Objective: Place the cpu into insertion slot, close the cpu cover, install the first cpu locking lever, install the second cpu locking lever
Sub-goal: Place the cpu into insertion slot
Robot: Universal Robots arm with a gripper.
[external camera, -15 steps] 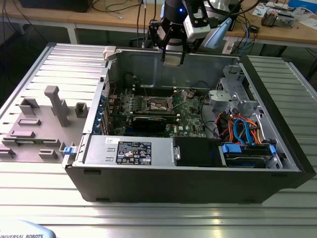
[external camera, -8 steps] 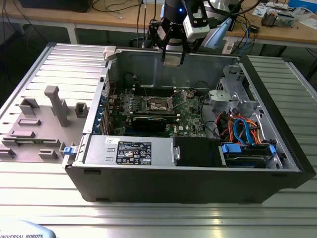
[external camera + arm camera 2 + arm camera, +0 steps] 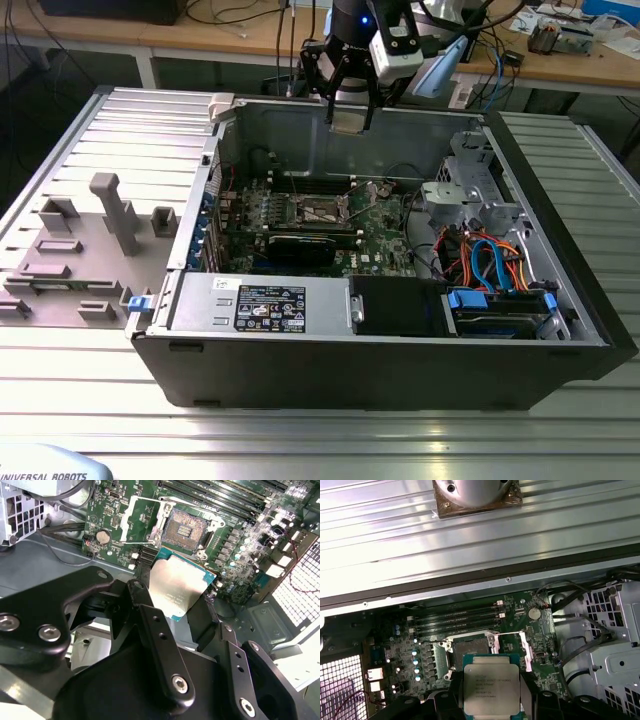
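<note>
An open computer case (image 3: 400,370) lies on its side on a ribbed metal worktop (image 3: 300,430), and the claw (image 3: 350,112) hangs above the case's far wall, over the board inside. Its two black fingers (image 3: 150,615) are closed on opposite edges of the cpu (image 3: 177,582), gripping it with the dull silver top facing the wrist cameras and a thin green rim showing around it. In both wrist views the cpu (image 3: 491,685) is clear of the green motherboard (image 3: 380,235), well above it and touching nothing but the fingers. The insertion slot (image 3: 186,530) sits near the middle of the board with its dark contact field exposed and bright metal edges around it. The cpu cover (image 3: 526,652) is swung up and open, standing along one side of the slot. Long black memory slots (image 3: 455,615) run beside the socket, and a round coin cell (image 3: 103,536) lies near the board's corner. In the exterior view a labelled power supply (image 3: 260,300) fills the case's near edge, orange and blue cables (image 3: 490,260) bunch towards the exterior view's right, and grey fixture blocks (image 3: 110,215) stand on the worktop at the exterior view's left.
</note>
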